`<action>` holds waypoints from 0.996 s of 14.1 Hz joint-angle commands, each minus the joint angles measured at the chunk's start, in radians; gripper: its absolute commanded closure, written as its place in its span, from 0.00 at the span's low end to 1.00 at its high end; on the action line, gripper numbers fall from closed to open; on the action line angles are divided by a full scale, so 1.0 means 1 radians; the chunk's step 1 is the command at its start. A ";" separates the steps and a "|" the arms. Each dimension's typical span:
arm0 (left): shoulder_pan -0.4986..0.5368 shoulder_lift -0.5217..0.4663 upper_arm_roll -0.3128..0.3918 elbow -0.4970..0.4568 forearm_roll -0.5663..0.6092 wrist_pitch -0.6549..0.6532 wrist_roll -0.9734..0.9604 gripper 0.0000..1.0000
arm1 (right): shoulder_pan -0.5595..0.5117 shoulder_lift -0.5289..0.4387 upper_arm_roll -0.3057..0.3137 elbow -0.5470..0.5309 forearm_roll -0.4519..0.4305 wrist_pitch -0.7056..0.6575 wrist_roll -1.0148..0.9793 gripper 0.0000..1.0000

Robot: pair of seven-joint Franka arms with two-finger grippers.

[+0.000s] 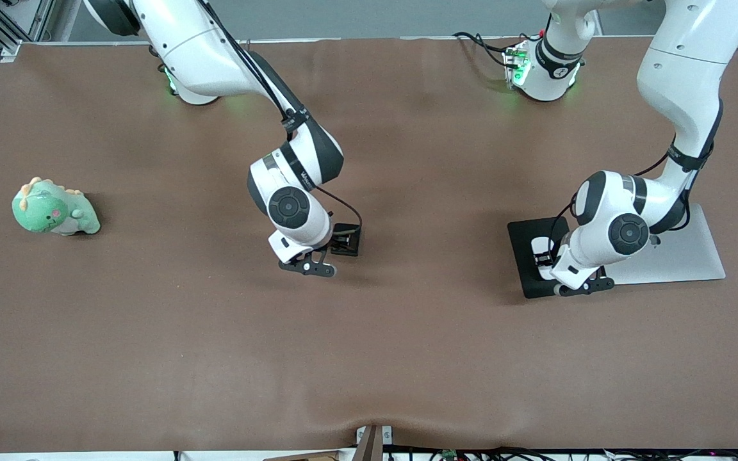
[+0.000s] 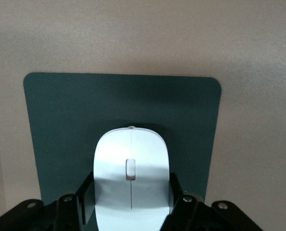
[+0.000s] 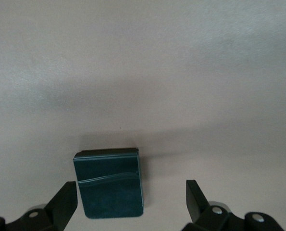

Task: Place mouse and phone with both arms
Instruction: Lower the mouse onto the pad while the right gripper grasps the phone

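The white mouse [image 2: 131,159] lies on the black mouse pad [image 2: 61,125] toward the left arm's end of the table. My left gripper [image 2: 131,185] is down on it, a finger pressed against each side. In the front view the mouse [image 1: 541,245] shows partly under the left gripper [image 1: 544,258] on the pad [image 1: 525,274]. The black phone [image 3: 110,183] lies flat on the brown table near the middle. My right gripper [image 3: 131,195] is open low over it, with the phone closer to one finger and touching neither. The front view shows the phone [image 1: 350,246] beside the right gripper [image 1: 338,242].
A flat silver slab [image 1: 686,256] lies beside the mouse pad, partly under the left arm. A green plush dinosaur [image 1: 55,208] sits toward the right arm's end of the table. The table edge [image 1: 369,442] runs along the side nearest the front camera.
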 commanded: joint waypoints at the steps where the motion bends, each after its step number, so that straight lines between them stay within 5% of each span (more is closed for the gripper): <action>1: 0.016 -0.001 -0.011 -0.001 0.025 0.017 0.039 1.00 | 0.025 0.029 -0.008 0.014 0.006 0.036 0.021 0.00; 10: 0.016 0.012 0.000 -0.001 0.025 0.017 0.044 0.98 | 0.059 0.065 -0.008 0.014 0.007 0.093 0.082 0.00; 11: 0.016 0.018 0.000 0.002 0.025 0.017 0.044 0.83 | 0.062 0.067 -0.008 0.012 0.007 0.093 0.082 0.00; 12: 0.016 0.018 0.000 0.005 0.025 0.017 0.044 0.51 | 0.064 0.072 -0.008 0.012 0.007 0.093 0.082 0.00; 13: 0.016 0.020 0.000 0.013 0.025 0.017 0.043 0.01 | 0.067 0.076 -0.008 0.012 0.009 0.097 0.084 0.00; 14: 0.016 0.018 0.000 0.014 0.025 0.017 0.043 0.00 | 0.068 0.079 -0.008 0.012 0.007 0.102 0.094 0.00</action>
